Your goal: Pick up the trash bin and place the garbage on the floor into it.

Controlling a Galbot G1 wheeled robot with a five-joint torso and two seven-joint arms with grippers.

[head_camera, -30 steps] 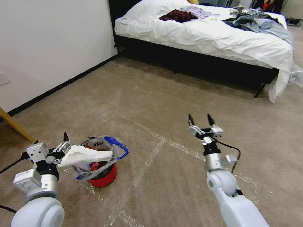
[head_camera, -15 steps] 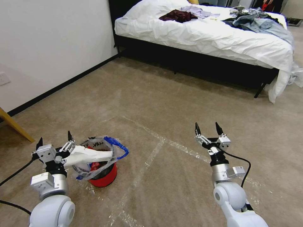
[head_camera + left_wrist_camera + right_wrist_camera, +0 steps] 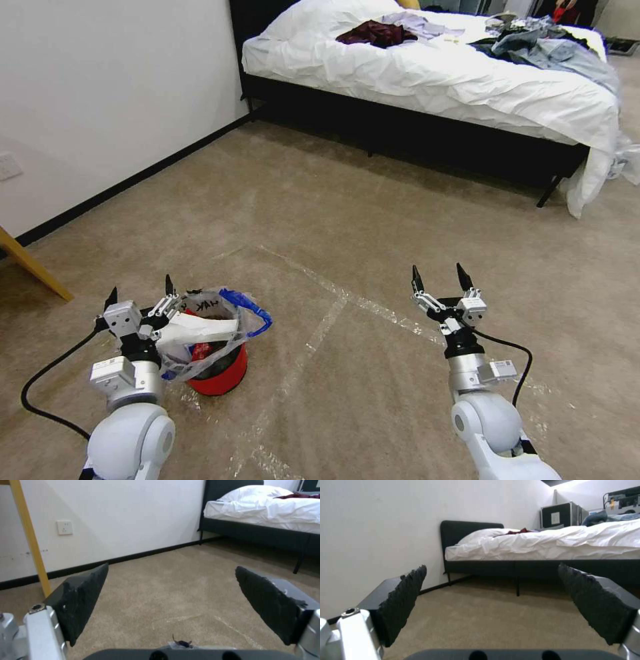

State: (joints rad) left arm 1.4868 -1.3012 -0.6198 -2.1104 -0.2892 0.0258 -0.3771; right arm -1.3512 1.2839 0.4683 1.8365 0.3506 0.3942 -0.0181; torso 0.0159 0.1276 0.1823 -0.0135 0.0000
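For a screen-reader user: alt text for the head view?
A red trash bin holding a white slipper stands on beige floor. The open left pincer sits beside it, the open right pincer apart.

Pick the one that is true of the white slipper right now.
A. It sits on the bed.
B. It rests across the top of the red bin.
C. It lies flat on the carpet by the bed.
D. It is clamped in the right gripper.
B: the slipper lies across the rim of the bin, with the open left gripper beside it and the right gripper open and empty.
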